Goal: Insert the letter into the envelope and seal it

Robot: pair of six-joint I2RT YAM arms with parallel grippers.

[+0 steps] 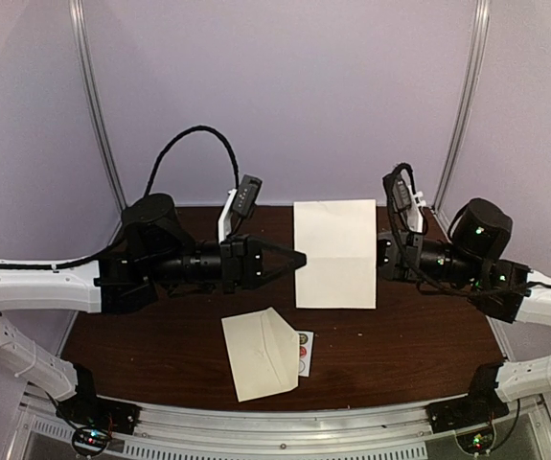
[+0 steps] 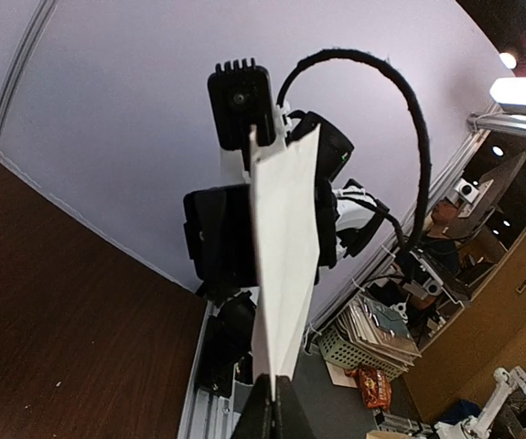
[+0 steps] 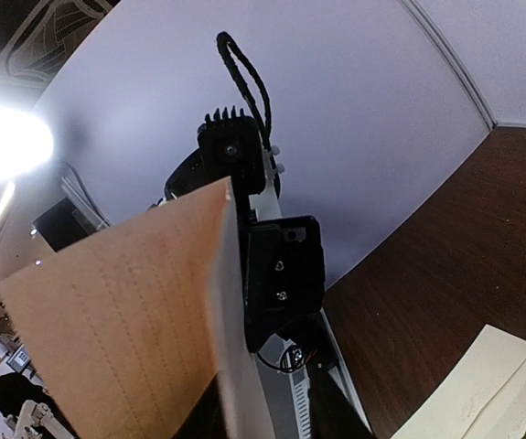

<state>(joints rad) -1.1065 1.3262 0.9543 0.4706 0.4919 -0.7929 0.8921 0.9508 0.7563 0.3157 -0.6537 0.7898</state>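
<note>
The letter (image 1: 334, 254) is a cream sheet with a crease across its middle, held upright above the table between both arms. My left gripper (image 1: 299, 259) is shut on the sheet's left edge; the left wrist view shows the sheet (image 2: 285, 247) edge-on, rising from the closed gripper (image 2: 274, 391). My right gripper (image 1: 382, 257) is at the sheet's right edge. In the right wrist view the sheet (image 3: 134, 311) passes between the parted jaws of the gripper (image 3: 267, 416), with a gap on one side. The cream envelope (image 1: 261, 353) lies on the table nearer to me, its flap open, and also shows in the right wrist view (image 3: 482, 393).
A small white card of round stickers (image 1: 303, 353) lies partly under the envelope's right edge. The dark wooden table (image 1: 160, 326) has pale walls behind and a metal rail (image 1: 285, 422) along the near edge.
</note>
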